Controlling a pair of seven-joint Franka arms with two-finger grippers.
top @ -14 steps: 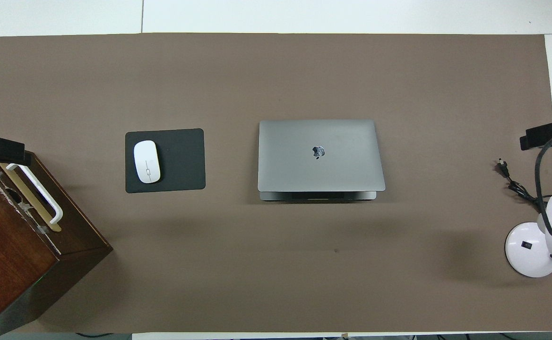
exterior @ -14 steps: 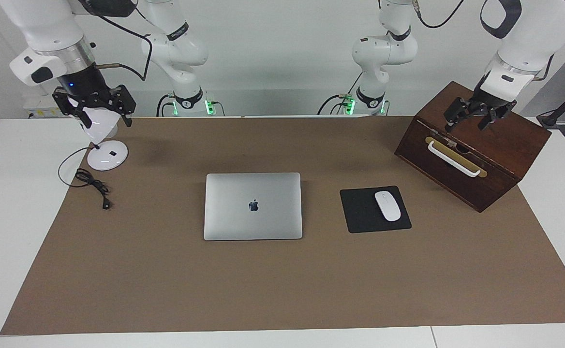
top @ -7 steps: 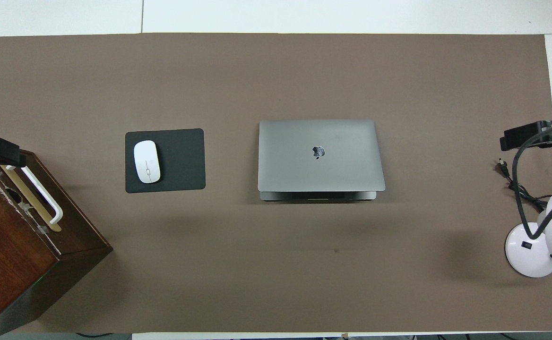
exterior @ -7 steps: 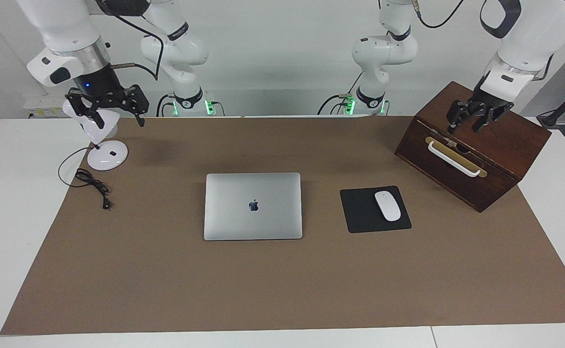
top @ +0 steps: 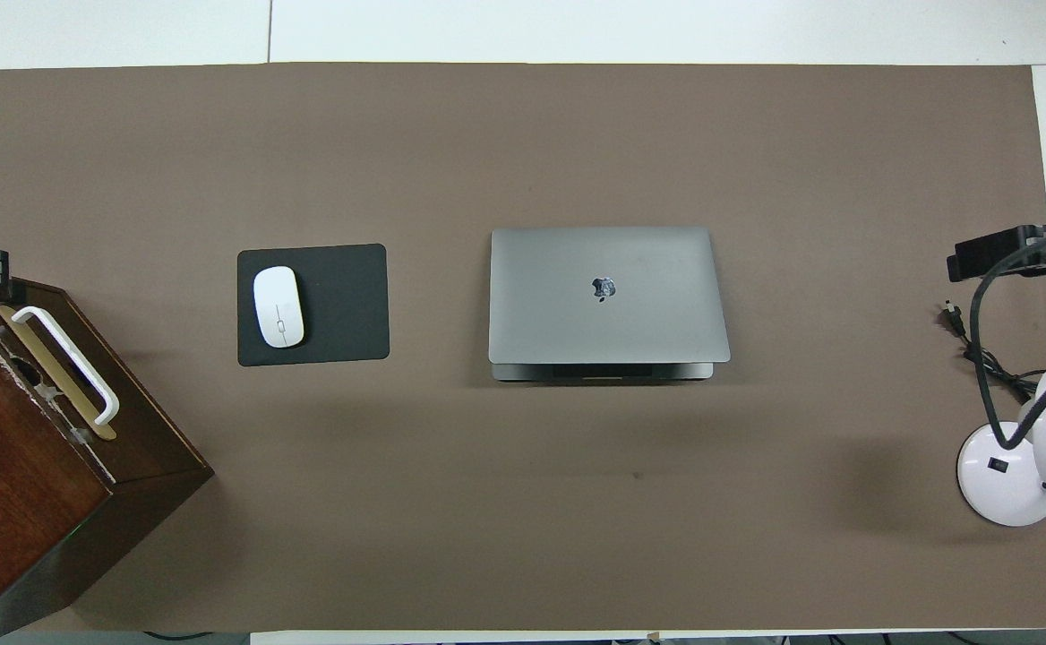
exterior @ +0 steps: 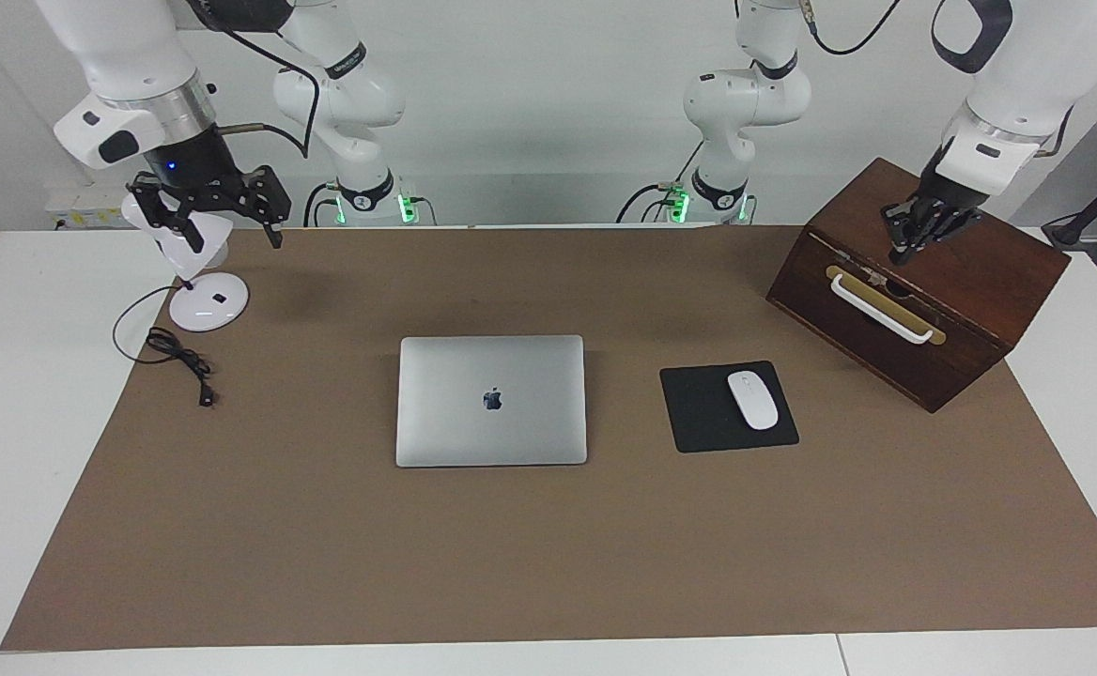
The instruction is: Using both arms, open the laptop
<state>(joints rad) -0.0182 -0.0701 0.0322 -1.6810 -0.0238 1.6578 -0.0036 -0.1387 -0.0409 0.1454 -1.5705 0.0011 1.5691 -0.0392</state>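
One slim, flat silver laptop (exterior: 491, 401), lid partly open.

Robot lab: two arms (exterior: 342, 84), mat-covered table (exterior: 548, 563)

1. The white table (exterior: 32, 394) carries a brown mat (exterior: 548, 563) spread over most of its top.
2. The laptop (exterior: 491, 401) lies partly open at the mat's middle.
3. A black mouse pad (exterior: 699, 413) lies beside it toward the left arm's end.
4. A wooden box (exterior: 924, 310) sits at that end's robot-side corner.
5. A white lamp (exterior: 208, 302) and its cord (exterior: 182, 361) occupy the right arm's end.
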